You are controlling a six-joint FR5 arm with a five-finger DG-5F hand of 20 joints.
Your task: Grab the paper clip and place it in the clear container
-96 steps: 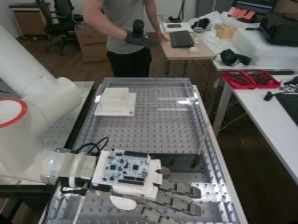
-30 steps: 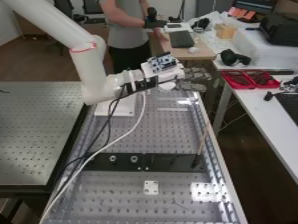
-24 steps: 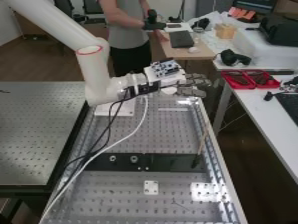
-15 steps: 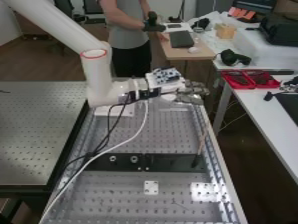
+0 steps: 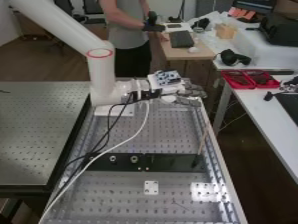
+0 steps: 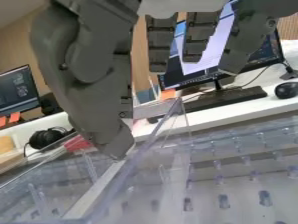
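Clear container [image 6: 130, 169], see-through walls and straight rims, near the robot hand [image 5: 191, 94]

From the high view I see a black strip [image 5: 173, 161] across the worktop [image 5: 126, 200], with two rings [image 5: 112, 158] on its left half. A thin stick [image 5: 202, 142] slants up from near its right end. A small white plate [image 5: 151, 187] lies on the near side, and part of a white block [image 5: 102, 111] shows farther back. On the white desk [image 5: 256, 102] to the right sit red trays [image 5: 225, 81] and a black case [image 5: 283, 30]. My wrist view picks up headphones [image 6: 48, 136], a keyboard [image 6: 226, 99], a mouse [image 6: 287, 90] and a monitor [image 6: 17, 90] with orange notes [image 6: 14, 117].
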